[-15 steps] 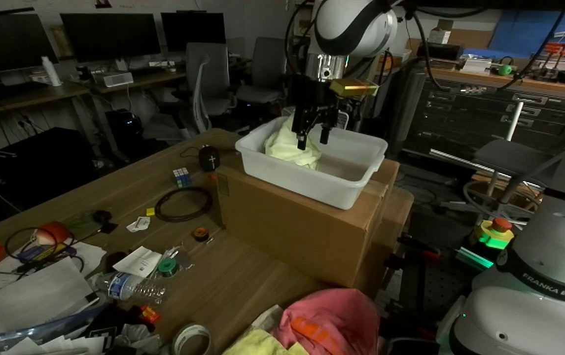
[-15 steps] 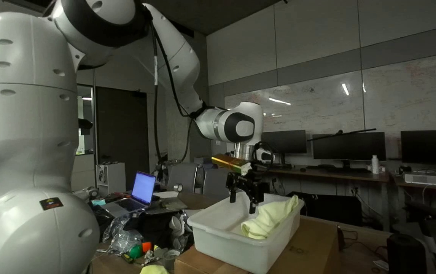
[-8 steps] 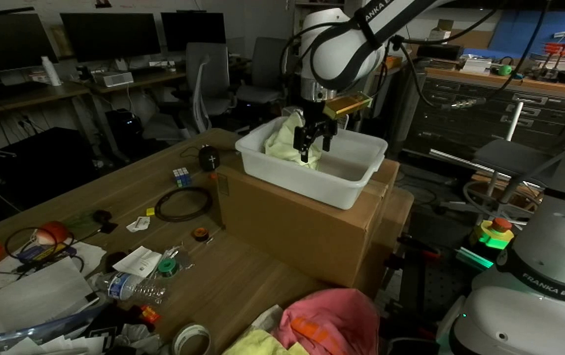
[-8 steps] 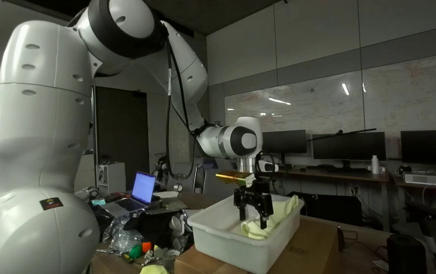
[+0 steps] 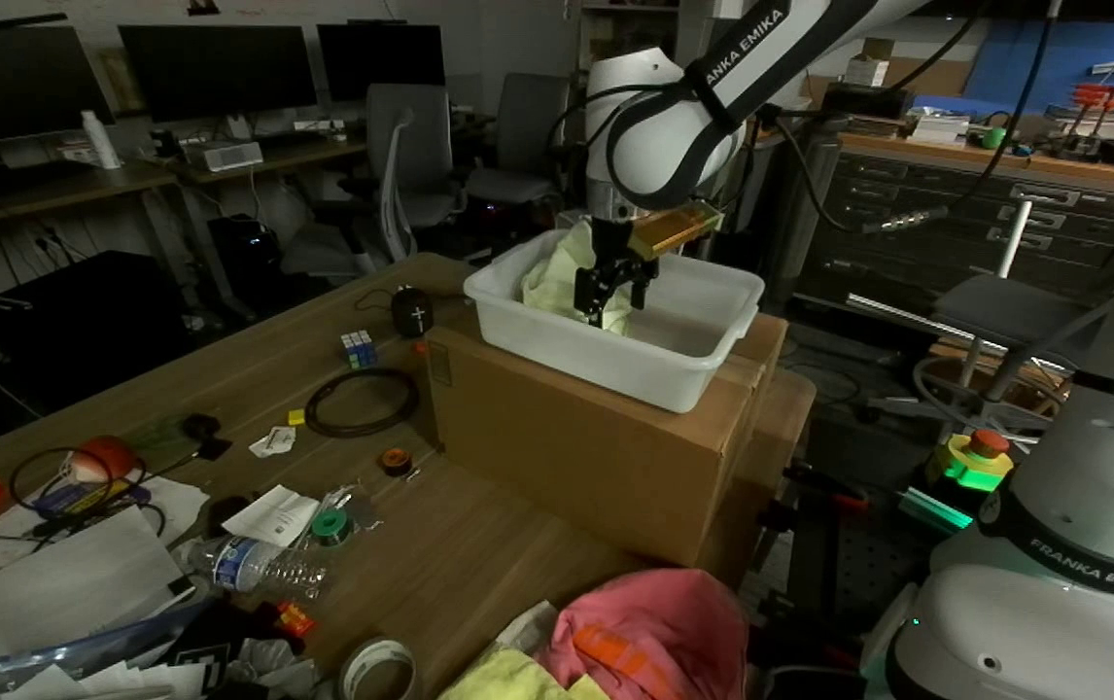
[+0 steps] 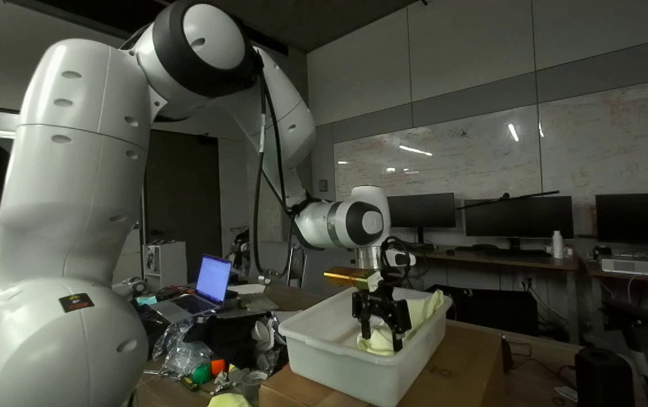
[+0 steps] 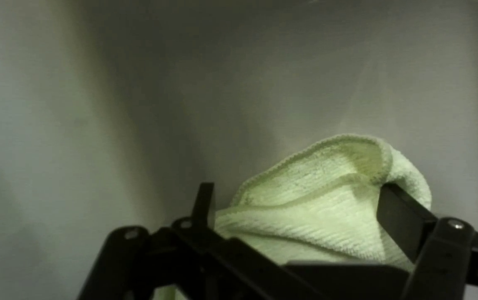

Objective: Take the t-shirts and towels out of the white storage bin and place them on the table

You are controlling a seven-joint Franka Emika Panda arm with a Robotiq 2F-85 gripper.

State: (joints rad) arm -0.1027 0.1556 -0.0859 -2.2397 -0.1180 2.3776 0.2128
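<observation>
The white storage bin (image 5: 606, 374) stands on a cardboard box in both exterior views (image 6: 346, 367). A crumpled pale yellow towel (image 5: 552, 284) lies in one end of it and leans up the wall (image 6: 424, 308). My gripper (image 5: 617, 309) is down inside the bin, open, at the towel (image 6: 381, 340). In the wrist view the open fingers (image 7: 297, 193) stand on either side of a folded towel edge (image 7: 326, 208); the right fingertip presses against the cloth. A pink and orange cloth (image 5: 659, 622) and a yellow cloth (image 5: 508, 678) lie on the table (image 5: 489, 554).
The cardboard box (image 5: 567, 457) raises the bin above the table. A plastic bottle (image 5: 251, 566), a tape roll (image 5: 378, 671), a cable coil (image 5: 363, 402), a puzzle cube (image 5: 359, 350) and papers lie about the table. A laptop (image 6: 205, 288) and clutter stand behind the bin.
My gripper has come down from above the bin into it and shifted toward the towel, staying open. The towel and the cloths on the table look unmoved.
</observation>
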